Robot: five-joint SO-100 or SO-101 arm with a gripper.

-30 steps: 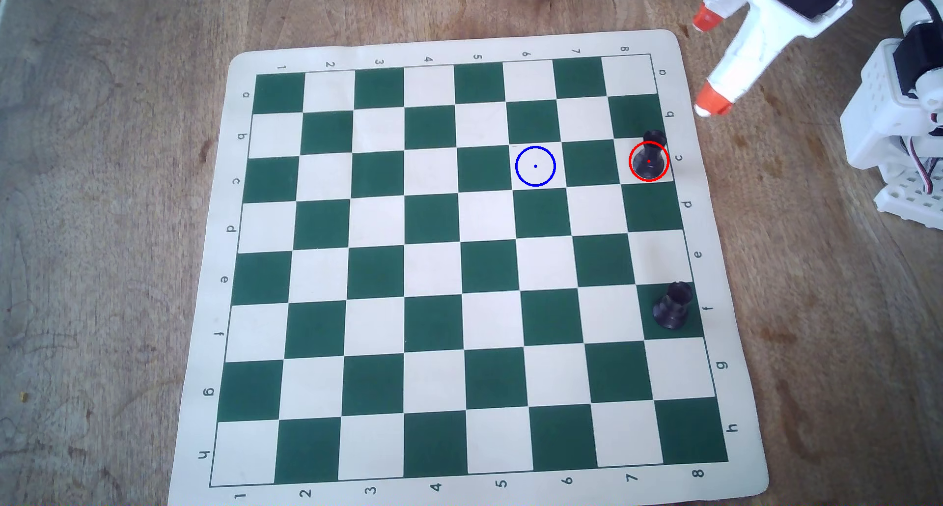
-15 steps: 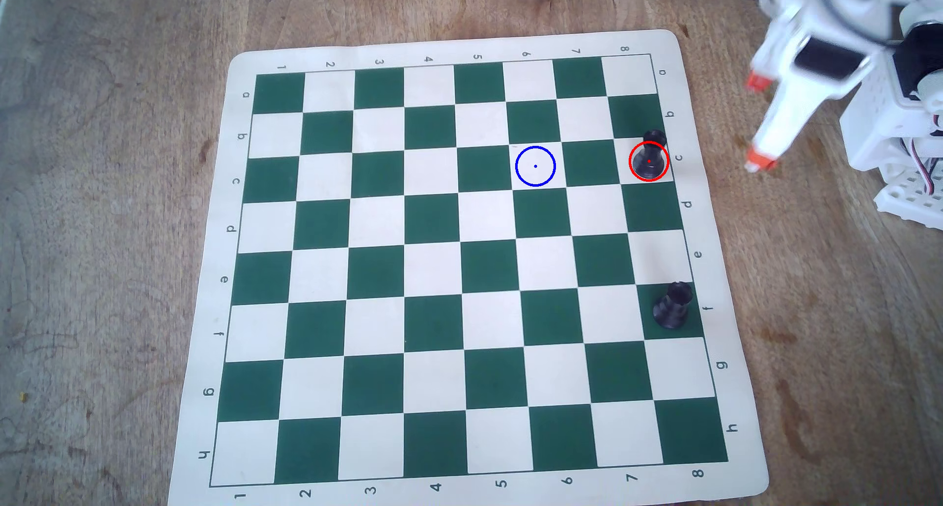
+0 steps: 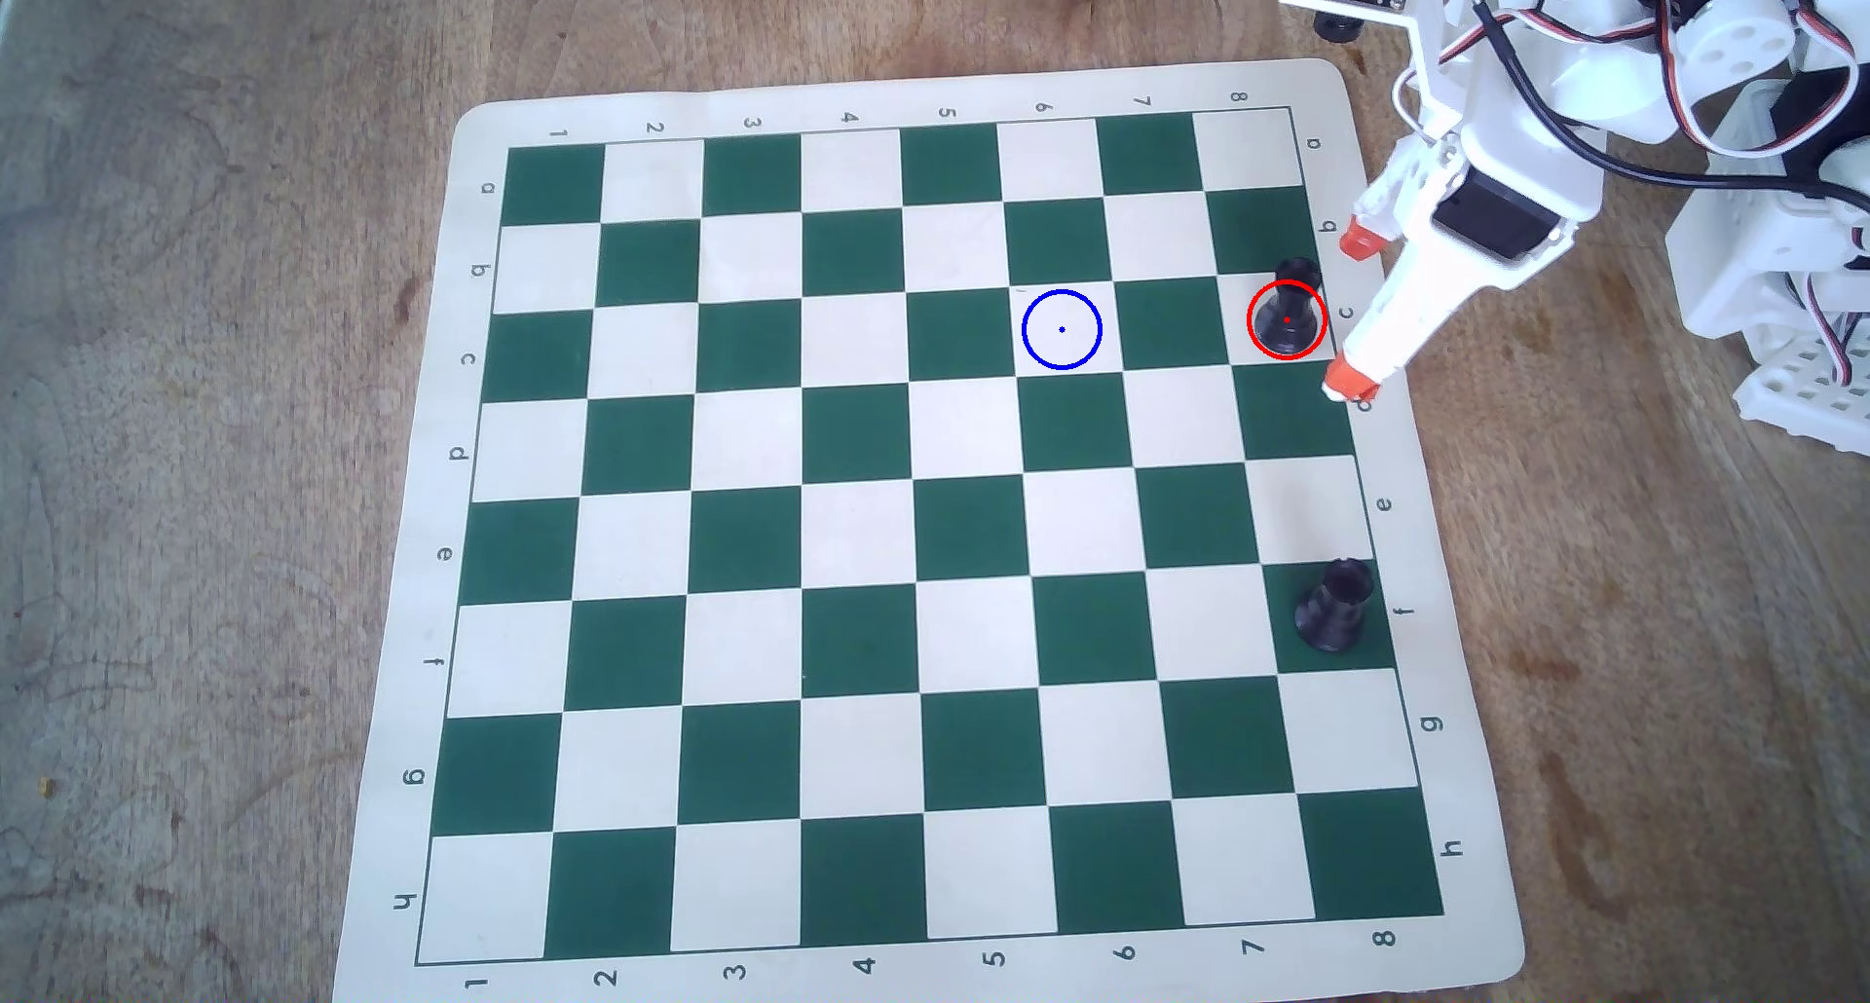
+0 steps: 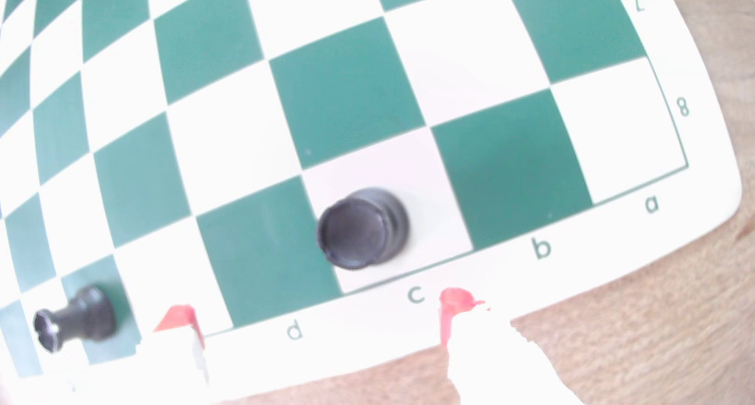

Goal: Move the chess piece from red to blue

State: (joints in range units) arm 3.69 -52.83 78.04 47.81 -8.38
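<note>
Moved since earlier: end effector (image 3: 1352, 315) has swung in from off the mat at about 2 o'clock of the chess piece to the mat's edge just at its 3 o'clock; pieces and circles have not shifted.
End effector state: spread wide and empty; in the overhead view 1 orange tip sits by the "b" label and the other by the "d" label, so the gap lines up with row c.
Wrist check: end effector (image 4: 318, 319) shows its 2 orange tips low in the frame, with the chess piece (image 4: 361, 227) ahead at 12 o'clock between their lines, apart from both.
Chess piece: chess piece (image 3: 1287, 310) stands upright on the white square c8, its base inside red (image 3: 1255, 300).
Blue: blue (image 3: 1027, 310) lies on white square c6, empty, at 9 o'clock from red with 1 green square between.
Other piece: stockier black piece (image 3: 1334, 607) stands on f8, at 6 o'clock from red, well apart.
Board: chess mat (image 3: 425, 518) lies flat on the wooden surface (image 3: 202, 356).
Step in hand: approach to the grasp; nothing lifted yet.
Next move calls for: advancing toward 9 o'clock and lowering until the tips flank the narrow waist, then closing squarely; a tip that clips the top would likely tip the piece.
</note>
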